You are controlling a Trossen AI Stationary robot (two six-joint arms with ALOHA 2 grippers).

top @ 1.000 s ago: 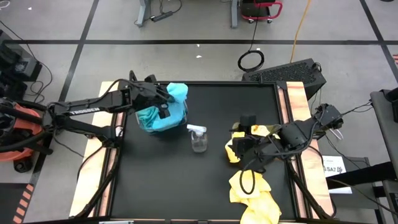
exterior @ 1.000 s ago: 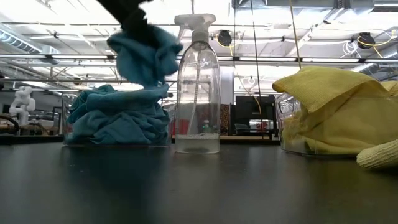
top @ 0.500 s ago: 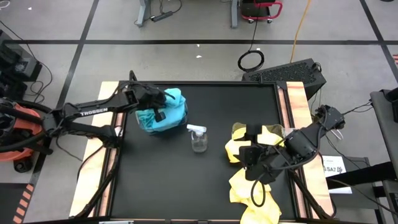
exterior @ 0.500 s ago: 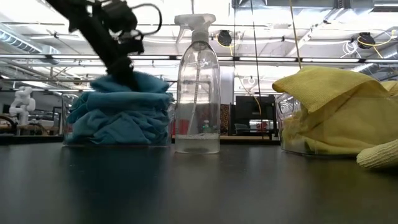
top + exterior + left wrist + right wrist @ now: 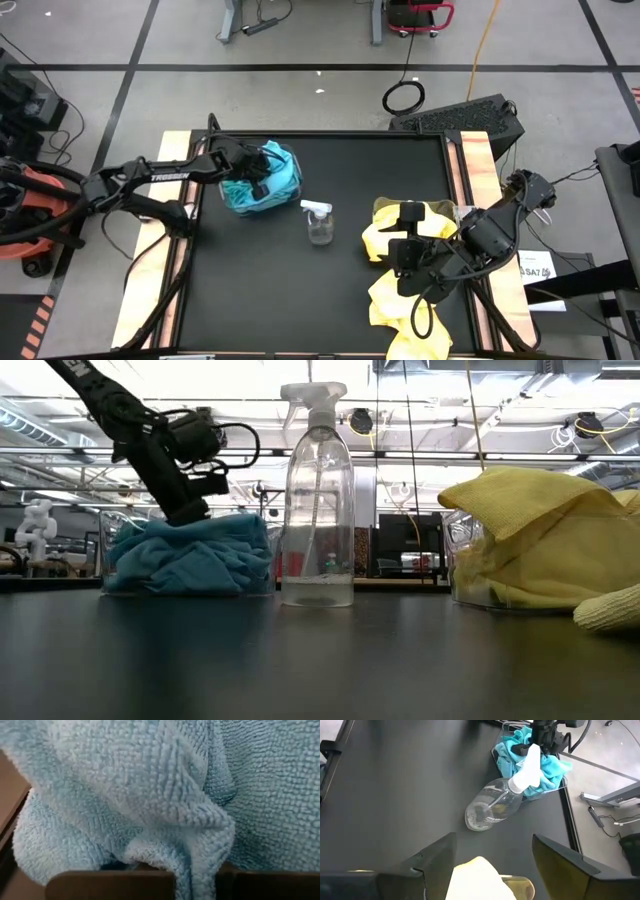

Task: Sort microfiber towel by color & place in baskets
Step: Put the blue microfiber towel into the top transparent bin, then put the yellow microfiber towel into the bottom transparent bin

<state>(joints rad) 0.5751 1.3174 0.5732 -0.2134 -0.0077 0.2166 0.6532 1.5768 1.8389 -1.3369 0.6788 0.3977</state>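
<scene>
Black table (image 5: 260, 290) | left pincer (image 5: 262, 172) shut, pressing blue towels (image 5: 275, 190)

Left end effector (image 5: 262, 172) tips buried in blue towels (image 5: 270, 187)

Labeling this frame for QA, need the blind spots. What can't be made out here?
- Left claw: tips buried in the blue towels; every view hides whether cloth is pinched.
- Blue basket: walls barely traceable behind the cloth in the low view.
- Yellow basket: the right arm covers it in the high view; the low view cuts it at the edge.
- Yellow towels: count unclear, the heap runs off the high view's bottom.
</scene>
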